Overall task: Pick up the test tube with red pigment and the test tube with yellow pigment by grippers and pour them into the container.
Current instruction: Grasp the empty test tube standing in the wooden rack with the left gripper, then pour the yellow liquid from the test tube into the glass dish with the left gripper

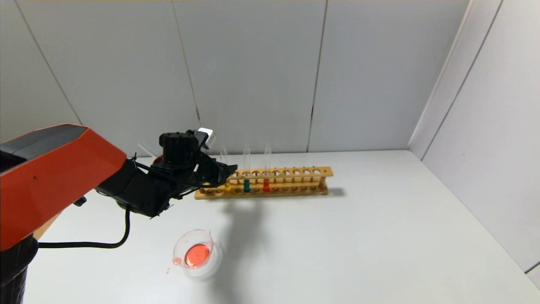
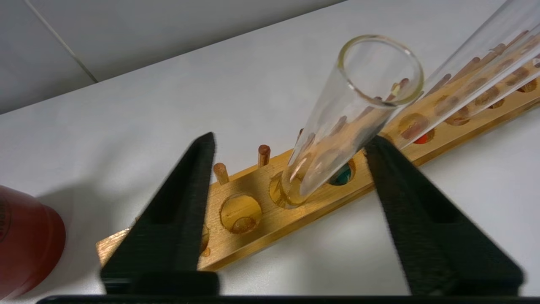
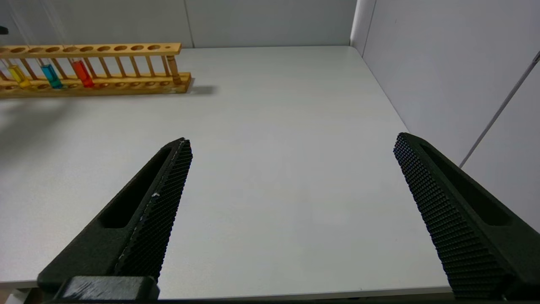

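The wooden rack (image 1: 270,182) holds three tubes. The test tube with yellow pigment (image 1: 227,185) is the one nearest the rack's left end, and the test tube with red pigment (image 1: 266,184) stands four holes to its right. My left gripper (image 1: 225,171) reaches in at the yellow tube. In the left wrist view that tube (image 2: 354,114) stands between the jaws of the left gripper (image 2: 291,139), which are apart and do not press it. The container (image 1: 194,253), a low glass beaker with orange-red liquid in it, sits near the table's front left. My right gripper (image 3: 292,139) hovers open over bare table.
A tube of teal liquid (image 1: 247,185) stands between the yellow and red ones. A dark red cup (image 2: 25,240) sits by the rack's left end. Small red drops lie beside the beaker (image 1: 176,261). Walls close the table at the back and right.
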Action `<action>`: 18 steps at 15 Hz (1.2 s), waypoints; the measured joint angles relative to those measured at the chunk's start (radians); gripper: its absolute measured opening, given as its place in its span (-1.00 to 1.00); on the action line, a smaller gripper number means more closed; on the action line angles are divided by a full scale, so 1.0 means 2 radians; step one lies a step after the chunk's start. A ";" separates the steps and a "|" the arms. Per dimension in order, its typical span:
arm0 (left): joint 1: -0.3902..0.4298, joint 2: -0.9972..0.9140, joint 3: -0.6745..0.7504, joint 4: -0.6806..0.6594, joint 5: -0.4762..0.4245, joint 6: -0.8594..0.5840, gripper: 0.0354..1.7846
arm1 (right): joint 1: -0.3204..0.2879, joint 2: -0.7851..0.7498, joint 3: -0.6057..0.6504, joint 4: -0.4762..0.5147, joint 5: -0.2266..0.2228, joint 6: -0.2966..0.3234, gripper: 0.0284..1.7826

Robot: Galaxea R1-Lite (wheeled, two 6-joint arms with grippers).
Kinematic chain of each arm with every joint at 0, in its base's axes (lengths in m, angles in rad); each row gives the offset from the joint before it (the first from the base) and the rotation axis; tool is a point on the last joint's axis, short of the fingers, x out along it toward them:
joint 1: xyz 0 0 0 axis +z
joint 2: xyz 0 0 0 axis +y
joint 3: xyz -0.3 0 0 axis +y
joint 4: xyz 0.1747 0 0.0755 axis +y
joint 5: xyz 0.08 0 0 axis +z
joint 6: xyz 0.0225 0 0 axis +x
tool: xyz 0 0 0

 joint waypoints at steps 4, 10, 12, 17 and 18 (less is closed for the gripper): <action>0.000 0.001 -0.002 0.000 0.001 0.000 -0.57 | 0.000 0.000 0.000 0.000 0.000 0.000 0.96; 0.000 -0.021 -0.001 0.038 0.002 0.005 -0.69 | 0.000 0.000 0.000 0.000 0.000 0.000 0.96; 0.002 -0.036 -0.008 0.053 0.002 0.013 -0.69 | 0.000 0.000 0.000 0.000 0.000 0.000 0.96; 0.009 -0.087 -0.070 0.127 0.006 0.034 -0.69 | 0.000 0.000 0.000 0.000 0.000 0.000 0.96; 0.013 -0.100 -0.084 0.146 0.006 0.045 -0.69 | 0.000 0.000 0.000 0.000 0.000 0.000 0.96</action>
